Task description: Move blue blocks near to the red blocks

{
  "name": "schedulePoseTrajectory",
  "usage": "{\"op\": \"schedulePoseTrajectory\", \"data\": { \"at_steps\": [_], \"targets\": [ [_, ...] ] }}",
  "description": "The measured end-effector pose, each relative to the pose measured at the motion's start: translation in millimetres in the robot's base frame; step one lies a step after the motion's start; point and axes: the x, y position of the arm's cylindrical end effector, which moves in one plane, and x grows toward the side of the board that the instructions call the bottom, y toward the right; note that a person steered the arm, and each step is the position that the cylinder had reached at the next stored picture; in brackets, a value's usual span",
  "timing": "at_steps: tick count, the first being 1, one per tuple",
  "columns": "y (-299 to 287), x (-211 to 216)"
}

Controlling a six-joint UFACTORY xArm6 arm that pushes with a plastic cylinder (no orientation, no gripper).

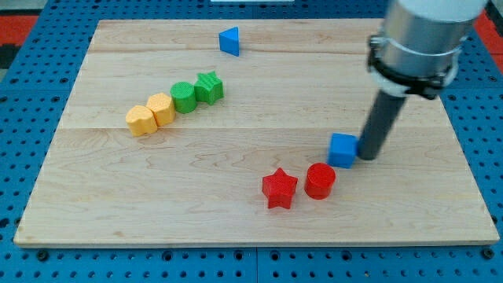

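Writing: no brand, label or lettering can be read on any block or on the board.
My tip (368, 156): a bare rod with no fingers to spread or close; it sits just beside the blue cube (343, 150), on its right, seemingly touching.
Blue cube: near the red cylinder (320, 181), above and right of it; the red star (279, 188) lies just left of the cylinder.
Blue triangle (229, 41): near the board's (118, 204) top edge, well apart from the reds.
Others: yellow blocks (150, 115) and green blocks (196, 92) form a touching diagonal row at left.
Open room: bare wood between row and reds, and along the bottom edge.
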Motion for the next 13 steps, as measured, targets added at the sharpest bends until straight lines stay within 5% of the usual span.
{"op": "schedulePoseTrajectory", "data": {
  "at_steps": [3,5,6,8,9,10,11,13],
  "targets": [
    [-99,-65],
    [-78,-14],
    [-62,-27],
    [-79,-195],
    [-88,-257],
    [-135,-275],
    [-187,-272],
    [-134,-208]
  ]
}}
